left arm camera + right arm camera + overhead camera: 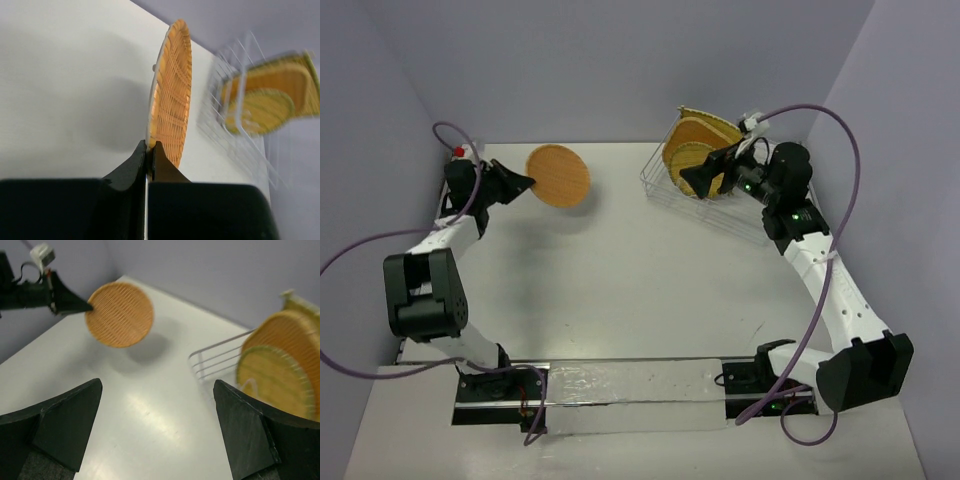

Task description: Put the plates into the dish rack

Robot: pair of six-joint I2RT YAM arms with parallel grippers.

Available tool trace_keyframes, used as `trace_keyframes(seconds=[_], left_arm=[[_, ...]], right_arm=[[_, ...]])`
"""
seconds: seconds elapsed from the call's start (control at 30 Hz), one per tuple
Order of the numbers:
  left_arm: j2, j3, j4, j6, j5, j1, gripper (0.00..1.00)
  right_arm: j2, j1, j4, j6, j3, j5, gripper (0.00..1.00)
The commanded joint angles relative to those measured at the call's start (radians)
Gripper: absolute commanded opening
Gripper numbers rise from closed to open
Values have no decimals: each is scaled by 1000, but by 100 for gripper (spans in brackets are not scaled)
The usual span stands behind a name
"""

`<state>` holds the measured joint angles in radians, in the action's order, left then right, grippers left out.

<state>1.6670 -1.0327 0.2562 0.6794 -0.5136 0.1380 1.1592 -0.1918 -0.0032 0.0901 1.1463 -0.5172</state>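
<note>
My left pincer (527, 183) is clamped shut on the rim of the orange round plate (558, 176). In the left wrist view the two fingers (134, 165) are pressed to either side of its edge, with only the plate's thickness between them. I hold the plate by its rim, with its broad face turned up, at the far left of the surface (620, 270). It is lifted clear, and its shadow falls on the white top below and beside it.

The rack (655, 185) sits at the far right of the surface, well apart from that plate. Three plates stand in it, leaning one behind another. The yellow round plate (272, 382) is in front, the orange square plate (290, 337) is behind it, and the woven plate (300, 302) is at the back with only its top edge showing.

My right pincer (688, 180) hovers just beside the rack, in front of the standing plates. It is spread wide and grips nothing. In the right wrist view its fingers (65, 430) frame bare surface, and the left pincer and its plate show beyond them.
</note>
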Motion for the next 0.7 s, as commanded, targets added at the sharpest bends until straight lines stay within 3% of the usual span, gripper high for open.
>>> trace_keyframes(seconds=[0.0, 0.2, 0.4, 0.67], left_arm=[[-184, 105, 110, -48, -67, -139, 0], [-372, 240, 159, -75, -143, -301, 0], [-488, 289, 160, -63, -209, -389, 0], [-600, 315, 129, -86, -212, -454, 0]], right_arm=[[15, -56, 11, 17, -58, -122, 100], [78, -101, -36, -17, -114, -141, 100], [99, -100, -76, -188, -160, -149, 100], [150, -102, -103, -249, -154, -380, 100]])
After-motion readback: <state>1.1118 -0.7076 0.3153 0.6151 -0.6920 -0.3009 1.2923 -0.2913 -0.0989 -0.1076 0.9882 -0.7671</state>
